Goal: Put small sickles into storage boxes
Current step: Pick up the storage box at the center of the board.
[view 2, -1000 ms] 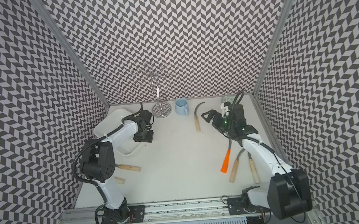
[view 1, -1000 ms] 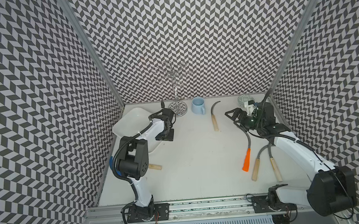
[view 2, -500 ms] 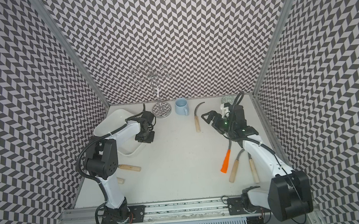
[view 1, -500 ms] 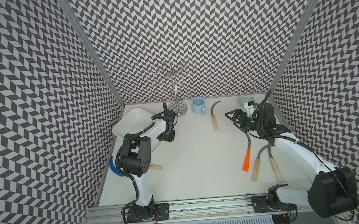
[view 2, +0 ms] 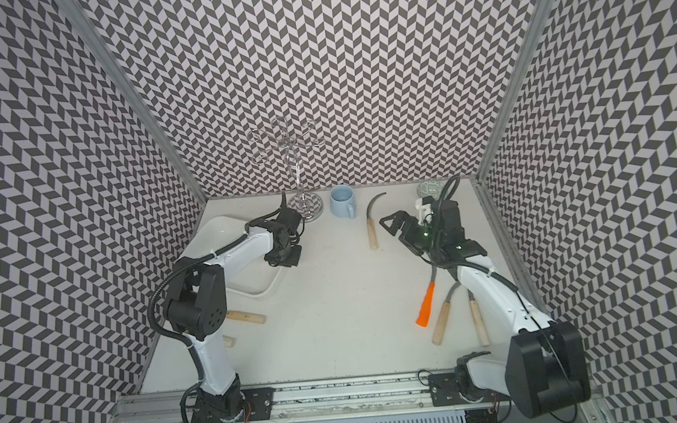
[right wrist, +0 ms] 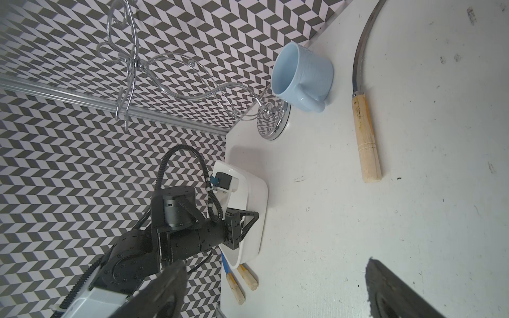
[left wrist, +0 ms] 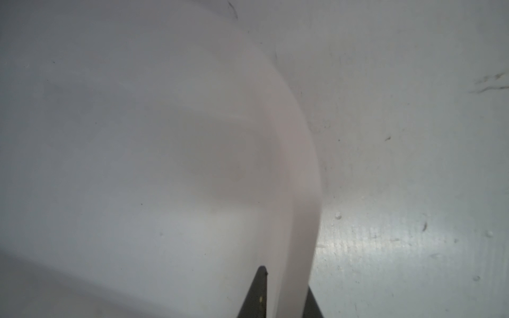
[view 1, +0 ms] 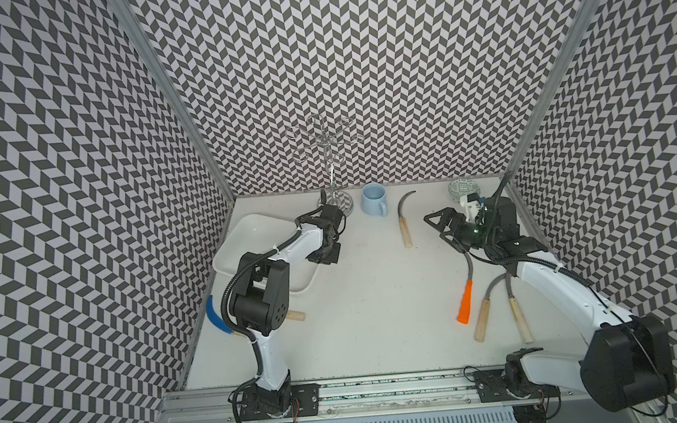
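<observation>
Top views show the table (view 1: 377,300) from front to back. Closest to the front, on the right side, lie the orange sickle (view 1: 466,305), a wooden sickle (view 1: 483,319) and a second wooden sickle (view 1: 519,320), all side by side. On the left side, a wooden handle (view 2: 246,317) pokes out from under the left arm. A small handle end (view 2: 229,341) shows just in front of it.

Farther back on the left is the white tray (view 1: 256,235). No sickle shows in it, but the arm hides a lot of it. The left gripper (left wrist: 286,278) is pinched tight on the tray's side wall, with one of its fingers (left wrist: 259,294) inside and one outside. The right gripper (view 1: 437,227) hangs in the air with its jaws wide apart and nothing in them.

At the very back are the back sickle (view 1: 403,219), near the right gripper, then the blue mug (view 1: 373,205), the green bowl (view 1: 464,189) and the wire stand (view 1: 331,167).

The job right now looks like getting hold of the tray, maybe to pull it closer or hold it steady. To do it well, the pinch should stay firm and low on the wall. Any pull should be slow and flat, so the tray does not tip. It should also stay clear of the wire stand, which is close by. The right gripper would do best to take a sickle by its handle, not the thin blade.
</observation>
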`<move>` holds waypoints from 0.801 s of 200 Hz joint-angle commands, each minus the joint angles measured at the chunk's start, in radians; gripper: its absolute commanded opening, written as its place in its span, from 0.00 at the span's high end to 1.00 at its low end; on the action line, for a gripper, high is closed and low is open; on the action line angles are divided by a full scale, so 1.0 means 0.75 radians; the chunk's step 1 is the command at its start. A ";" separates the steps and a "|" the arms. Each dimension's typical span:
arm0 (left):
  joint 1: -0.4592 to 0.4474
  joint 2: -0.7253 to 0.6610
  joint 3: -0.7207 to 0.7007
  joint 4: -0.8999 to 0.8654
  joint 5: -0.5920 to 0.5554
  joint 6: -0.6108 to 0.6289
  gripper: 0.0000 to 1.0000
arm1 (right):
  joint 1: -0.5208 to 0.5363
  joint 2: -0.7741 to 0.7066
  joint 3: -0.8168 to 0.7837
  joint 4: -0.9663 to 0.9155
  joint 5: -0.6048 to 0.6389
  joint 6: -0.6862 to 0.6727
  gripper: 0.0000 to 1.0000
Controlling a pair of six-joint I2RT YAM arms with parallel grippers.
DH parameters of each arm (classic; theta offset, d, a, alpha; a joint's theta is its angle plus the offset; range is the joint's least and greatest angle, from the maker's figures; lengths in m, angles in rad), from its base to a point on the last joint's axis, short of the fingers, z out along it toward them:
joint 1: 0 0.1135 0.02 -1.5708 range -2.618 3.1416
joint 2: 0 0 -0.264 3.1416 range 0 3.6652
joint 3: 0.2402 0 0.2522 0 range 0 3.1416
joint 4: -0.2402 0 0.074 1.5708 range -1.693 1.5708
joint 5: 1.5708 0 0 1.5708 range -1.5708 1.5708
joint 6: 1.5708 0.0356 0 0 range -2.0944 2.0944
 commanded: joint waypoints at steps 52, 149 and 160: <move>-0.052 0.076 0.137 -0.026 -0.169 0.058 0.98 | -0.001 -0.034 -0.024 0.067 -0.012 0.020 0.00; -0.147 0.072 0.293 -0.118 -0.266 0.030 1.00 | -0.011 -0.034 -0.023 0.065 0.015 0.017 0.00; -0.170 0.076 0.320 -0.152 -0.253 0.009 1.00 | -0.024 -0.034 -0.021 0.066 0.043 0.002 0.00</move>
